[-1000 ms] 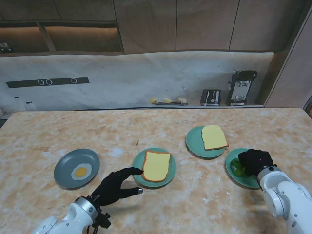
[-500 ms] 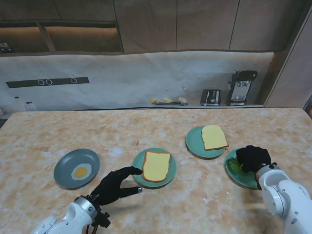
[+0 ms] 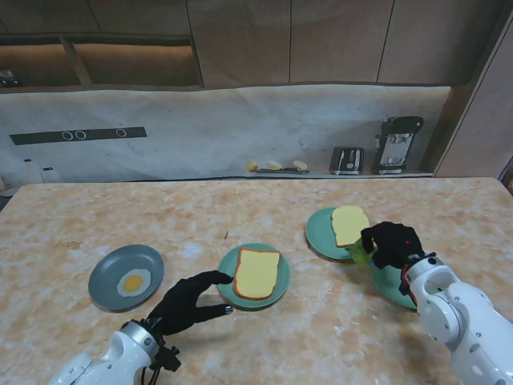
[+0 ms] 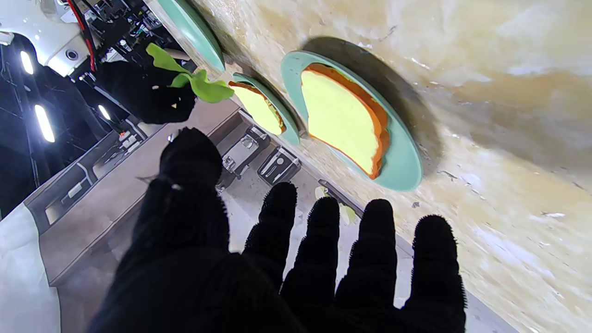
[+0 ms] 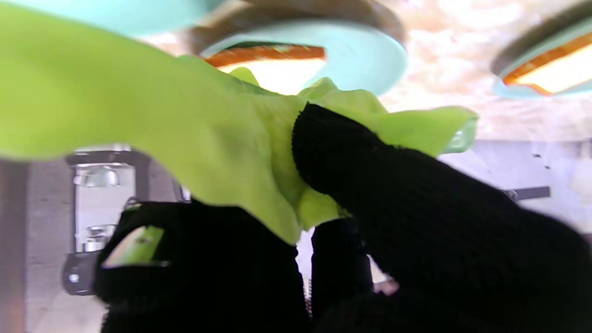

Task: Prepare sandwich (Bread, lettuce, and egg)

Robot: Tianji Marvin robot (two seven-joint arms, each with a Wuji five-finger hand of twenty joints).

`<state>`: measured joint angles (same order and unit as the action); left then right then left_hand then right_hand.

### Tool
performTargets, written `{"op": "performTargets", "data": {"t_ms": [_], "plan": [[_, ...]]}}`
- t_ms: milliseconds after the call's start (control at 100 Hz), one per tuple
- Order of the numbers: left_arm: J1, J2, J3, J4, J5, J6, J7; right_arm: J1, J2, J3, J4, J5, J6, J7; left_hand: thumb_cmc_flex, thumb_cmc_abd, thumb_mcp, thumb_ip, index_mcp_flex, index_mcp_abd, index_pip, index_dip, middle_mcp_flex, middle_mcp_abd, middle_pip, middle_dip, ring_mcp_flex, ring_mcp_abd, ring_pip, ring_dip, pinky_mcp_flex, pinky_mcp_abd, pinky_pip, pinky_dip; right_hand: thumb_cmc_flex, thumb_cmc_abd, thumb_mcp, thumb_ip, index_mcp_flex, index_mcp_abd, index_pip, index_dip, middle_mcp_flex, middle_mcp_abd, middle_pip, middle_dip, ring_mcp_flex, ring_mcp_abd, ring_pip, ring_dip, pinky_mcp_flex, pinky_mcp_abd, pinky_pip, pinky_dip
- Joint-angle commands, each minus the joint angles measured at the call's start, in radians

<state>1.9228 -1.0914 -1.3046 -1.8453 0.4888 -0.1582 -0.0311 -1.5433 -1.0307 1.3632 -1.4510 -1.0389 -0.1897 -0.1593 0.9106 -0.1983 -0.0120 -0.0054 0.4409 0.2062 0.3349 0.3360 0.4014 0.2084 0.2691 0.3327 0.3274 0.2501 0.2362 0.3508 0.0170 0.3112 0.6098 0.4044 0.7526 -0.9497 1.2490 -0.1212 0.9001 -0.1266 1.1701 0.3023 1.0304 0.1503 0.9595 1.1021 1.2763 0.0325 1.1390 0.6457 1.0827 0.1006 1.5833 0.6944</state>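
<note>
Beige marbled stone forms the table (image 3: 264, 208), with a white backsplash and wooden cabinets behind it and a toaster (image 3: 346, 160) and a coffee machine (image 3: 397, 143) at the back edge. Four plates sit on the table: a grey plate (image 3: 104, 277) on the left carrying a fried egg (image 3: 132, 282), a green middle plate (image 3: 276, 295) with a slice of bread (image 3: 257, 273), a green far plate (image 3: 317, 237) with a second bread slice (image 3: 350, 225), and a green right plate (image 3: 390, 285) partly hidden by the right arm. The right hand (image 3: 391, 244) is raised between the far plate and the right plate, its black-gloved fingers (image 5: 351, 157) pinched on a lettuce leaf (image 3: 362, 253) that hangs clear of any plate. The left hand (image 3: 188, 301) hovers above the table just beside the middle plate's near-left rim, holding nothing, its fingers (image 4: 323, 240) spread apart and pointing toward the bread.
</note>
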Motion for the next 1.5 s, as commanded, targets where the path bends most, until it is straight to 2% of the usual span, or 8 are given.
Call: {"op": "performTargets", "data": {"t_ms": [0, 580, 970, 1490], "plan": [[0.005, -0.002, 0.000, -0.002, -0.003, -0.004, -0.016, 0.017, -0.027, -0.024, -0.015, 0.005, -0.007, 0.003, 0.000, 0.030, -0.009, -0.023, 0.016, -0.020, 0.003, 0.015, -0.032, -0.003, -0.007, 0.000, -0.027, -0.007, 0.000, 0.010, -0.013, -0.003, 0.010, 0.023, 0.041, 0.004, 0.012, 0.021, 0.041, -0.011, 0.057, 0.005, 0.020, 0.059, 0.014, -0.391, 0.025, 0.039, -0.007, 0.018, 0.033, -0.066, 0.003, 0.028], [0.021, -0.003, -0.002, -0.014, -0.006, -0.009, -0.014, 0.208, -0.074, -0.303, 0.054, 0.190, -0.009, -0.054, -0.001, 0.031, -0.009, -0.023, 0.014, -0.020, -0.001, 0.013, -0.027, 0.002, -0.007, 0.001, -0.028, -0.008, -0.001, 0.010, -0.015, -0.004, 0.008, 0.022, 0.041, 0.009, 0.004, 0.017, 0.030, -0.025, 0.071, -0.007, 0.004, 0.047, 0.025, -0.405, 0.007, 0.039, -0.012, 0.030, 0.019, -0.069, -0.017, 0.043], [0.023, -0.003, -0.006, -0.018, 0.000, -0.003, -0.010, 0.331, -0.101, -0.450, 0.151, 0.249, -0.049, -0.091, 0.000, 0.031, -0.009, -0.023, 0.016, -0.021, -0.001, 0.013, -0.028, 0.002, -0.007, 0.001, -0.028, -0.007, -0.002, 0.010, -0.015, -0.004, 0.007, 0.022, 0.037, 0.018, -0.022, 0.016, 0.051, -0.056, 0.070, -0.046, 0.030, 0.019, 0.010, -0.448, 0.027, 0.050, -0.042, 0.020, 0.024, -0.074, -0.028, 0.048], [0.039, -0.004, -0.027, -0.029, 0.015, -0.011, -0.004, 0.437, -0.139, -0.612, 0.259, 0.328, -0.088, -0.103, 0.000, 0.031, -0.009, -0.023, 0.013, -0.021, -0.001, 0.013, -0.030, -0.001, -0.007, 0.000, -0.029, -0.007, -0.002, 0.010, -0.015, -0.005, 0.007, 0.022, 0.040, 0.032, -0.044, 0.010, 0.044, -0.072, 0.079, -0.072, 0.016, 0.000, 0.008, -0.476, 0.002, 0.062, -0.053, 0.022, 0.000, -0.072, -0.038, 0.047]]}}
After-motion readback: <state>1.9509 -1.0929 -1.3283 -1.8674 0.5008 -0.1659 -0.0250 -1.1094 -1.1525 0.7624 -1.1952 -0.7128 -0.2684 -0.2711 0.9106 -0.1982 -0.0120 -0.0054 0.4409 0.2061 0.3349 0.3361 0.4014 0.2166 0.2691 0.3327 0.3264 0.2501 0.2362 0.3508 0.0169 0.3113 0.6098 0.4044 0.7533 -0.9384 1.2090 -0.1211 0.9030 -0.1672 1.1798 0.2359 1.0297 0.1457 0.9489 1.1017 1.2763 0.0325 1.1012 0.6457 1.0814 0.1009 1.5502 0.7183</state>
